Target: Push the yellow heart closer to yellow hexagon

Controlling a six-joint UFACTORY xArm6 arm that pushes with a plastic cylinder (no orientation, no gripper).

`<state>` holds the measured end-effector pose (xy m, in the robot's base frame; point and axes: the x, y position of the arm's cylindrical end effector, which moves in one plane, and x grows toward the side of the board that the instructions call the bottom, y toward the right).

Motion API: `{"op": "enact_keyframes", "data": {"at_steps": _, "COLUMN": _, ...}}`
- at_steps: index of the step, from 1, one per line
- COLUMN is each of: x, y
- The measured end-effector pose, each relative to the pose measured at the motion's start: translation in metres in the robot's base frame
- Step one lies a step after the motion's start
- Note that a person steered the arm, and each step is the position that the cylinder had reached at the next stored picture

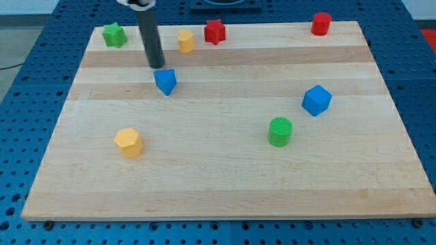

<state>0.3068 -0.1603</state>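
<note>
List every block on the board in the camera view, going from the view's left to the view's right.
Green star → yellow hexagon → blue block → yellow heart → red star → green cylinder → blue cube → red cylinder. My tip sits just above the blue block.

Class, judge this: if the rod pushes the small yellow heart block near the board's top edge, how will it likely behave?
The yellow heart block looks rigid and low, so it probably slides on the smooth wooden board without tipping. Its uneven outline may make it turn off-centre. My tip isn't touching it.
</note>
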Motion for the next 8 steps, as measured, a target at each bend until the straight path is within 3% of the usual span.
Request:
{"op": "enact_keyframes", "data": {"at_steps": 2, "x": -0.071, "y": -0.012}}
{"op": "enact_keyframes", "data": {"at_steps": 4, "x": -0.112, "y": 0.046}}
{"op": "enact_keyframes", "data": {"at_steps": 6, "x": -0.076, "y": 0.059}}
{"op": "enact_keyframes", "data": {"at_steps": 8, "x": -0.072, "y": 0.100}}
